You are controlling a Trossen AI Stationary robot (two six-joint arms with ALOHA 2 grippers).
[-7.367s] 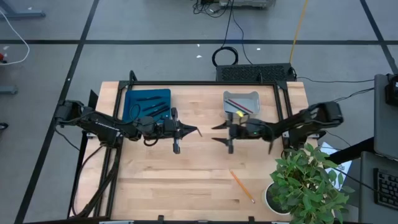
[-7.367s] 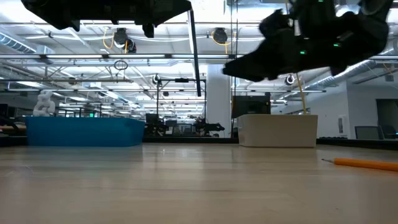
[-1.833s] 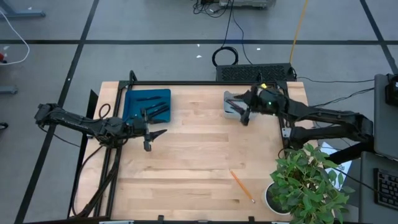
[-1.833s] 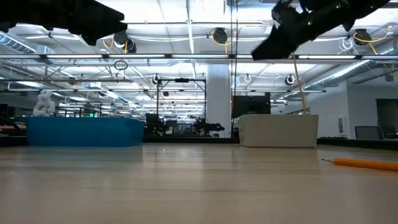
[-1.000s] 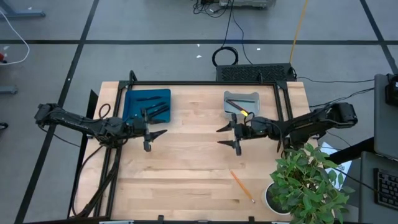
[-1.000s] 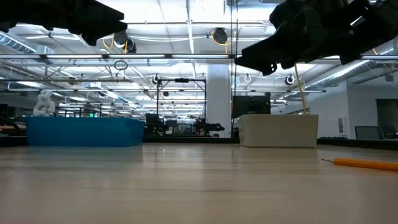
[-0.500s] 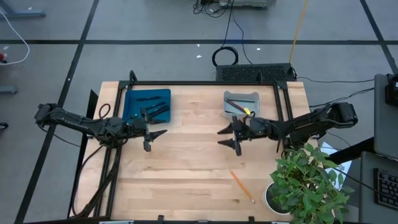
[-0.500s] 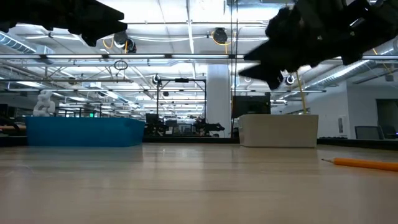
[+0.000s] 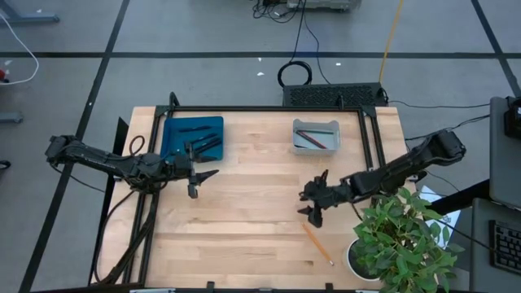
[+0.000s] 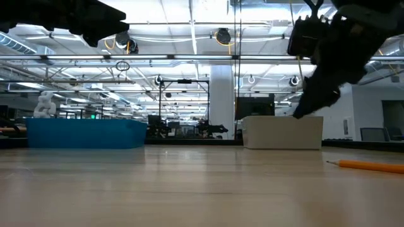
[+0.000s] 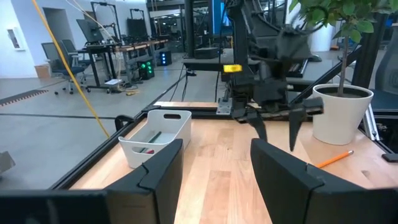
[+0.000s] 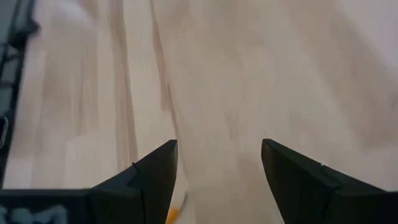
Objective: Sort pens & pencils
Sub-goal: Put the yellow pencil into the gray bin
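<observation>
the right end effector [image 9: 314,202] hangs wide open and empty above the tabletop [image 9: 252,220], just beside the near end of the orange pencil [image 9: 317,243] lying there. other pencils [image 9: 316,138] sit in the grey tray [image 9: 335,133], pens [image 9: 195,140] in the blue tray [image 9: 172,130]. the left end effector [image 9: 198,173], open and empty, waits beside the blue tray.

A blue tray [image 9: 181,130] and a white bin [image 9: 317,128] sit on the wooden worktop [image 9: 252,203] (a potted plant [image 9: 403,240] stands at one corner).
</observation>
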